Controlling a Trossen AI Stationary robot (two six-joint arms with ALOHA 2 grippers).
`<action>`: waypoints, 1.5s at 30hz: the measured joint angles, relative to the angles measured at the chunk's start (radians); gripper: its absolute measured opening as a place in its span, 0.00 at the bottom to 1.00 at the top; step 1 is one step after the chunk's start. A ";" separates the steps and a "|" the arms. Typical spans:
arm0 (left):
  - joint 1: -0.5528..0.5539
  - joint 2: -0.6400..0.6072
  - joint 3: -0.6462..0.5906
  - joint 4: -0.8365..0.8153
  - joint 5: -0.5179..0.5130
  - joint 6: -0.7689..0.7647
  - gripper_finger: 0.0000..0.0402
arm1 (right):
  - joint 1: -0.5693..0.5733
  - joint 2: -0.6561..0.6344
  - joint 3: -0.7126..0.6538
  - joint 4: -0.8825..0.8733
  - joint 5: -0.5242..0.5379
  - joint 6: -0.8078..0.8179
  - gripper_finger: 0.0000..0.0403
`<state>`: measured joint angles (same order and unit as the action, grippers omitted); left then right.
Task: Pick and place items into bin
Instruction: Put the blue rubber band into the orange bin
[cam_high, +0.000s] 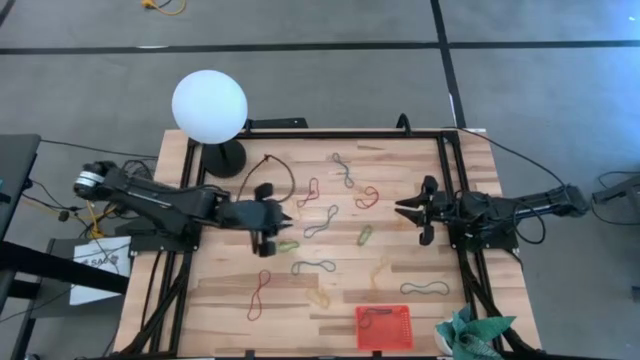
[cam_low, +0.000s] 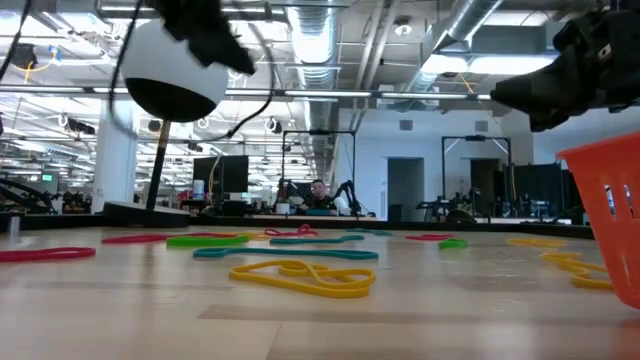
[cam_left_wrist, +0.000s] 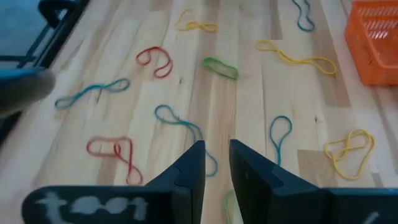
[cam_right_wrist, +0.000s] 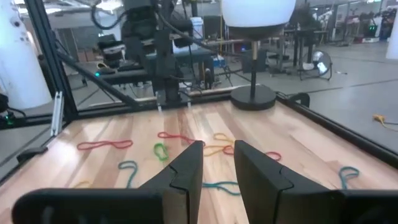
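Bands (cam_high: 320, 221) scattered (axes mixed)

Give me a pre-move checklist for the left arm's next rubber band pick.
1. Left tool empty: ok, a narrow gap shows between its fingers with nothing in it.
2. Band within reach: ok, a yellow-green band lies just beside the left tool on the table.
3. Bin unobstructed: ok, it sits at the table's near edge holding one dark band.
4. Right tool out of the way: ok, it waits at the right side.
5. Left tool height above table: well clear of it.
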<state>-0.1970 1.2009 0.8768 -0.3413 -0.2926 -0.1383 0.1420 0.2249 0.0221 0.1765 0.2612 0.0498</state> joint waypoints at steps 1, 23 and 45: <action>0.006 -0.038 -0.056 0.039 0.002 -0.015 0.16 | -0.001 0.011 0.001 0.002 0.002 -0.010 0.22; 0.152 -0.352 -0.432 0.420 -0.065 -0.010 0.16 | -0.295 0.801 0.448 -0.023 0.064 0.021 0.32; 0.160 -0.351 -0.431 0.437 -0.080 0.000 0.16 | -0.450 1.588 0.883 -0.151 0.037 0.189 0.54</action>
<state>-0.0372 0.8497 0.4461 0.0962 -0.3729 -0.1379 -0.3084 1.8124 0.9048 0.0259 0.2983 0.2386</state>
